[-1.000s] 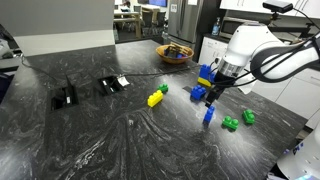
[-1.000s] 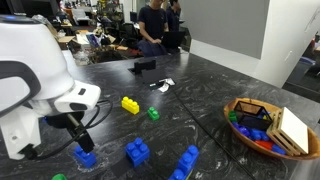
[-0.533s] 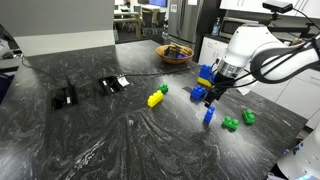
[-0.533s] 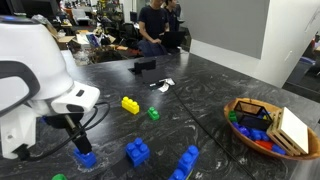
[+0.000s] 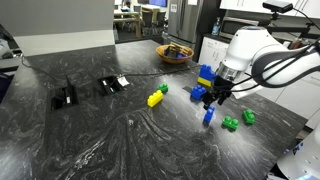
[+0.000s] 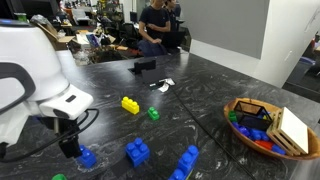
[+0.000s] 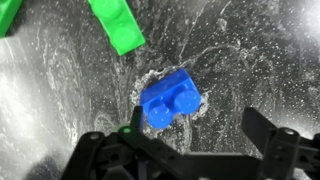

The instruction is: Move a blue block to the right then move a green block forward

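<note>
The blue block (image 7: 170, 98) stands on the dark marble table just in front of my gripper (image 7: 197, 135), free of both fingers. The gripper is open and empty. In both exterior views the gripper (image 5: 212, 98) (image 6: 70, 148) hovers just above and beside the blue block (image 5: 208, 115) (image 6: 87, 157). The green block (image 7: 117, 25) lies a little beyond the blue one; in an exterior view it (image 5: 231, 124) sits near the table's edge next to a chunkier green brick (image 5: 248, 116).
A squat blue brick (image 5: 198, 94) (image 6: 137, 151) and a blue-and-yellow stack (image 5: 206, 75) stand close by. A yellow brick and a small green one lie mid-table. A basket of toys (image 6: 262, 128) and two black devices (image 5: 64, 97) are further off.
My gripper has dipped slightly and shifted a little sideways; the block stays standing on the table.
</note>
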{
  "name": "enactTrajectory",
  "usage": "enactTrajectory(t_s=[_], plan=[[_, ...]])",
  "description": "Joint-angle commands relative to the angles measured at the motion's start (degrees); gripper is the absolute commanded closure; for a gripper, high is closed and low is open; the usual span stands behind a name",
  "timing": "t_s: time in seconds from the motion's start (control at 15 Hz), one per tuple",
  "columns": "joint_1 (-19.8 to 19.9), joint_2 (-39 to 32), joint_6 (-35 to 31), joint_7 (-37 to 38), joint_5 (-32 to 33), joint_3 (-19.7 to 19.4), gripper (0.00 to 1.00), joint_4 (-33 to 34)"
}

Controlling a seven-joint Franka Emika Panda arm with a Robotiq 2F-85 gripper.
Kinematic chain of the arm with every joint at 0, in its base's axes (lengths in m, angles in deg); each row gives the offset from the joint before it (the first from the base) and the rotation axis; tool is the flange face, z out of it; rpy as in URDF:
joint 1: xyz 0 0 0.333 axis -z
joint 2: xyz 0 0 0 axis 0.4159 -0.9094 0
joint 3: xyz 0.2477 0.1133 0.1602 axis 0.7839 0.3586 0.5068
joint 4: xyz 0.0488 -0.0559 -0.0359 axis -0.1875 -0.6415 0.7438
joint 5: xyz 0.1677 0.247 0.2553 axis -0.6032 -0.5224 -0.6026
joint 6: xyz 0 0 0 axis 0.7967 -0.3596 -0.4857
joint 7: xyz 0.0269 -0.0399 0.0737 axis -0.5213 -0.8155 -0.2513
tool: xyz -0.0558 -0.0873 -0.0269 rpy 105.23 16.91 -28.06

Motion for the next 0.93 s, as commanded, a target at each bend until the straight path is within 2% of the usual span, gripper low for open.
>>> enactTrajectory(t_s=[0.0, 0.27, 0.33, 0.47, 0.67, 0.87], plan=[[2.1, 1.7, 2.4, 12.3, -0.9, 4.0, 0.00, -0.9], [2.3, 2.6, -0.8, 25.7, -0.9, 5.0, 0.00, -4.0], [0.8, 0.9, 1.1, 21.5, -0.5, 3.9, 0.00, -2.3], [1.2, 1.3, 0.5, 24.4, -0.4, 3.9, 0.00, -2.9], [1.3, 1.6, 0.5, 25.0, -0.4, 4.0, 0.00, -3.0], [2.7, -0.7, 0.6, 32.5, -3.2, 3.4, 0.00, -1.0]])
